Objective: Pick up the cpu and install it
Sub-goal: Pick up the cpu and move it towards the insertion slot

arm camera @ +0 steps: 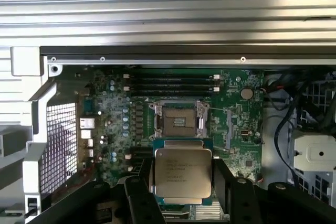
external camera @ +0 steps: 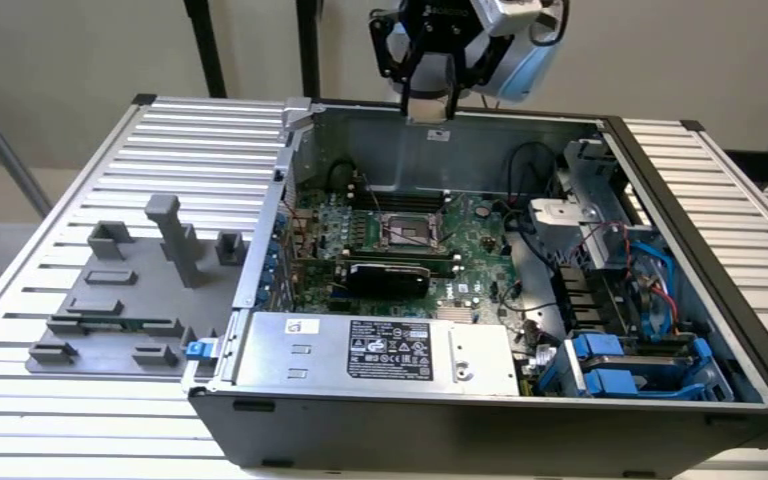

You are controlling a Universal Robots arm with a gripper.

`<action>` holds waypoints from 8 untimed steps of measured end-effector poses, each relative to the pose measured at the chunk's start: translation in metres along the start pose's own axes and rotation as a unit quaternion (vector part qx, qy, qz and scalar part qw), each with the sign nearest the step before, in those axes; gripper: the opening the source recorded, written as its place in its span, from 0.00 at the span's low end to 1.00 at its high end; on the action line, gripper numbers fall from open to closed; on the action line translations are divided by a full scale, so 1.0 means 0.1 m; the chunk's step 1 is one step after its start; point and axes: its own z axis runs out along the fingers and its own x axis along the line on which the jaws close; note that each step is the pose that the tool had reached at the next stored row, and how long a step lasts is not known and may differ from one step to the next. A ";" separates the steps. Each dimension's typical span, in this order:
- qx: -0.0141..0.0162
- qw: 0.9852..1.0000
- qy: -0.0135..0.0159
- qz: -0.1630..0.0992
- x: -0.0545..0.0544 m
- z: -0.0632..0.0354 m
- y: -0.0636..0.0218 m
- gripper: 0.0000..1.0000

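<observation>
Gripper: the gripper [external camera: 431, 98] hangs high over the far wall of the computer case [external camera: 491, 440], towards the top of the exterior view.
Grip state: the black fingers [arm camera: 224, 182] are clamped on two opposite edges of the cpu [arm camera: 182, 176].
Cpu position: held in the air, metal top with printed lettering facing the wrist camera, lying flat and square between the fingers, clear of the board below.
Socket: the socket [arm camera: 178, 121] sits near the middle of the motherboard [arm camera: 241, 129], its square contact field bare inside a metal frame.
Memory slots: the memory slots [arm camera: 170, 82] run in parallel rows just beside the socket.
Case interior: the black expansion card [external camera: 384, 275] lies across the board; the power supply [external camera: 357, 350] fills the near edge.
Bench: the grey fixture blocks [external camera: 131, 300] stand on the slatted table [external camera: 37, 420] at the exterior view's left, well apart from the gripper.
</observation>
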 end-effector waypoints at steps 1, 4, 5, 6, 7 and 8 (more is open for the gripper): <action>0.000 1.000 0.000 0.000 -0.01 0.018 0.003 0.55; 0.000 1.000 0.000 0.000 -0.04 0.072 0.007 0.55; 0.000 1.000 0.000 0.000 -0.04 0.090 0.008 0.55; 0.000 1.000 0.000 0.000 -0.04 0.108 0.008 0.55; 0.000 1.000 0.000 0.000 -0.04 0.126 0.009 0.55; 0.000 1.000 0.000 0.000 -0.04 0.145 0.010 0.55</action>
